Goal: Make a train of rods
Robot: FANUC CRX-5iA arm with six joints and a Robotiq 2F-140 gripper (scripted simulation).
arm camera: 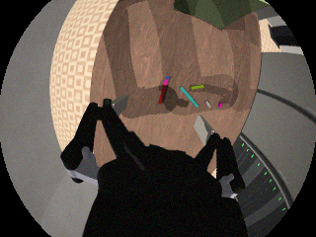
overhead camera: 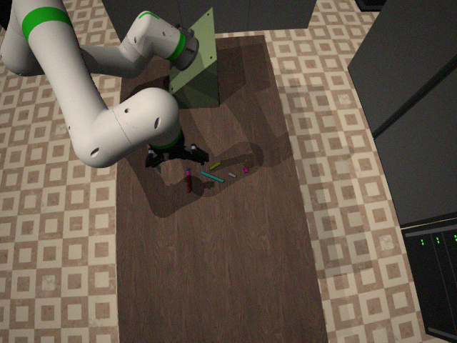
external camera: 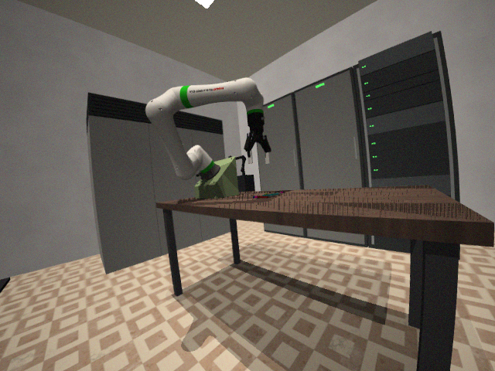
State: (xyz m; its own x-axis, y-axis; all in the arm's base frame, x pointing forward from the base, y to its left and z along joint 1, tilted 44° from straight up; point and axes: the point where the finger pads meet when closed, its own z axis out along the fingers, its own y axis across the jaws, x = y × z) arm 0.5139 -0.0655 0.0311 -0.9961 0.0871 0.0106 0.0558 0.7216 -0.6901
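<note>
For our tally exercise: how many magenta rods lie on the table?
2: one magenta rod in line with the red rod, at its end nearer the arm; another apart, beyond the grey rod.

The arm (external camera: 207, 93) arches over, its gripper (external camera: 257, 158) pointing down, wide open.
</note>
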